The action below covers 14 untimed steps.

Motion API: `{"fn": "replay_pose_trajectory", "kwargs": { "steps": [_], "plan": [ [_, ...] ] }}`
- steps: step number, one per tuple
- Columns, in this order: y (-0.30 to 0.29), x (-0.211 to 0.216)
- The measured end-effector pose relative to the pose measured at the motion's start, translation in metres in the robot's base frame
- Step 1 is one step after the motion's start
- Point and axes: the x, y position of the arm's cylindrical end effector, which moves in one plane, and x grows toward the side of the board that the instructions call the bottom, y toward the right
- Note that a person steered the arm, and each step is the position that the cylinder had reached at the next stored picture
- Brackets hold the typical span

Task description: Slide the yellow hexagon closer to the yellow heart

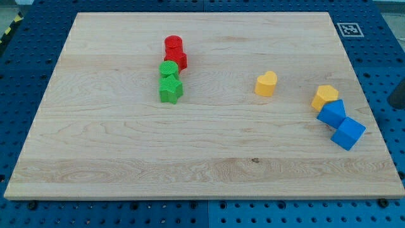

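While the wooden board [202, 158] fills most of the camera view, my tip is not seen anywhere on it, so its place relative to the blocks cannot be told. A dark blurred shape [398, 95] is cut off by the view's right edge, just off the board; what it is cannot be made out. No gripper is clearly seen, so no open or closed state can be read.

The yellow hexagon [324, 97] is found near the board's right edge, a little above mid-height. It is touched on its lower side by a blue block [331, 114], shape triangular, and a second blue block [348, 133] is set just below and to the right of that one, touching it. The three are read as one tight cluster.

The yellow heart [266, 83] is placed to the view's left of the hexagon, slightly higher, standing alone. A clear gap of bare wood is seen between heart and hexagon; they are apart, not touching.

Well apart on the left half, a column of four blocks is seen: a red cylinder [173, 45] at top, a second red block [178, 60] pressed under it, shape unclear, then a green cylinder [168, 69], then a green star-like block [170, 90] at the bottom. Each is touching its neighbour.

A blue pegboard table [38, 25] surrounds the board, with a black-and-white marker tag [349, 29] at top right.
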Motion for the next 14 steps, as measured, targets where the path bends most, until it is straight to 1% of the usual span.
{"fn": "replay_pose_trajectory", "kwargs": {
  "steps": [2, 4, 6, 7, 8, 10, 11, 12, 13, 14],
  "plan": [
    [-0.002, 0.002],
    [-0.033, 0.002],
    [-0.086, 0.009],
    [-0.103, 0.009],
    [-0.12, -0.004],
    [-0.155, -0.001],
    [-0.16, -0.001],
    [-0.16, -0.017],
    [-0.16, -0.022],
    [-0.16, -0.022]
  ]
}}
